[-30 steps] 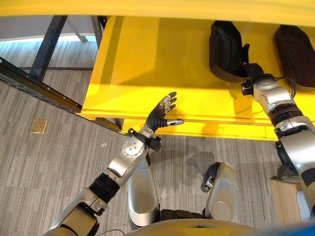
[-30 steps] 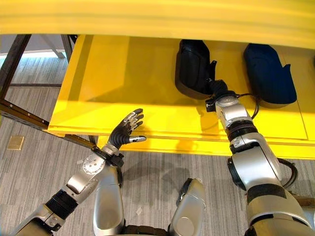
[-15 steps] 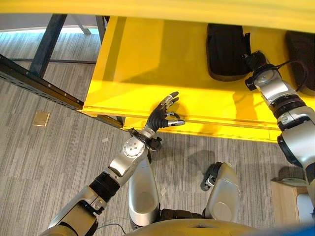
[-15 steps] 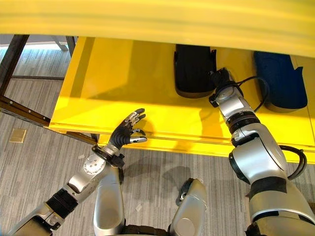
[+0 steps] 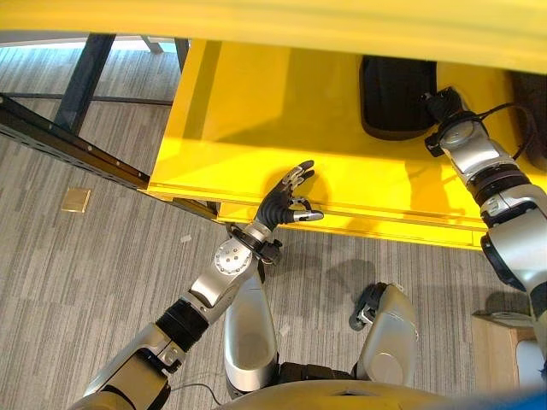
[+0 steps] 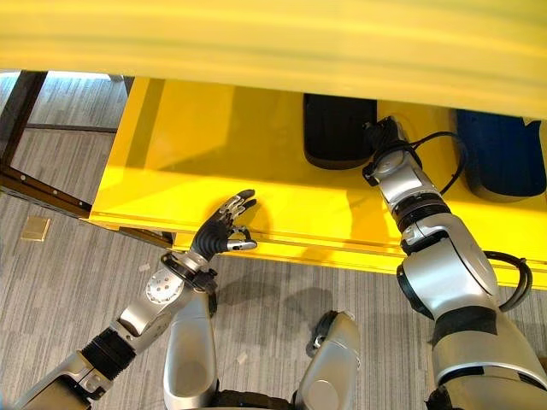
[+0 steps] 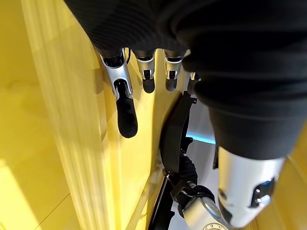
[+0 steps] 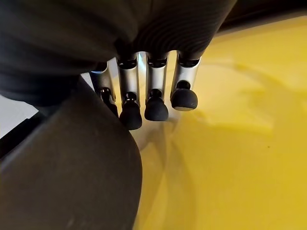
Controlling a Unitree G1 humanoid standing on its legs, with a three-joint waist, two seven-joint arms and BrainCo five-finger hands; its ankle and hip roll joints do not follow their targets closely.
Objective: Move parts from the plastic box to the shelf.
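Part on the shelf, right hand at it

The black moulded plastic part (image 6: 338, 130) lies flat on the yellow metal shelf (image 6: 197, 154), and a second dark part (image 6: 504, 154) sits on the same shelf to its right, so you've got two placed. Your right hand (image 8: 148, 103) is at the black part's right edge, fingers curled closed, gripping it. Left hand (image 5: 286, 192) hovers spread and empty at the shelf's front lip. What's left in the box, I can't tell.

One yellow shelf (image 6: 214, 162), two dark parts (image 6: 338, 128) (image 6: 504, 154) — two hands (image 6: 224, 229) (image 6: 382, 137)
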